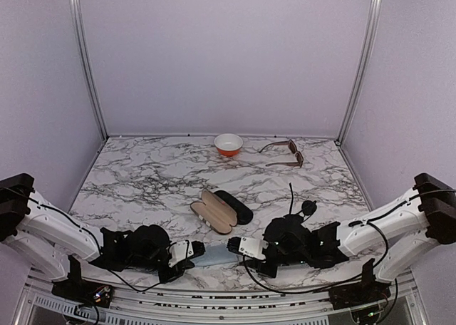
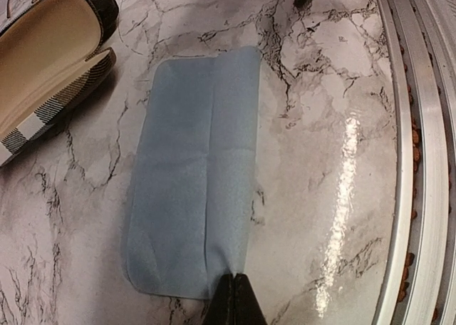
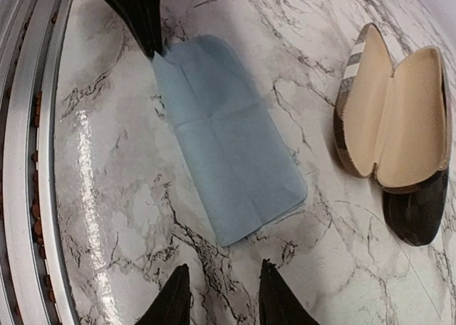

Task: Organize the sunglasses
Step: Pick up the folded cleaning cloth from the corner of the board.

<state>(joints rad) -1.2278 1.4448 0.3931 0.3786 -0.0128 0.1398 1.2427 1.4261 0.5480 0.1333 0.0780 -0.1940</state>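
The brown sunglasses (image 1: 285, 154) lie unfolded at the back right of the table. The small black sunglasses (image 1: 308, 208) lie just behind my right arm. A light blue cloth (image 2: 192, 175) lies flat near the front edge between both grippers. My left gripper (image 2: 235, 286) is shut on the cloth's near corner, which puckers at the tips. In the right wrist view the cloth (image 3: 228, 140) reaches almost to my right gripper (image 3: 222, 296), which stands open just short of its edge, nothing between its fingers. From above, the left gripper (image 1: 194, 252) and right gripper (image 1: 232, 245) face each other.
An open brown plaid case (image 1: 214, 211) with a beige lining lies mid-table, a black case (image 1: 236, 206) against its right side. An orange and white bowl (image 1: 229, 144) stands at the back. The metal rail (image 2: 420, 197) of the table's front edge runs close by the cloth.
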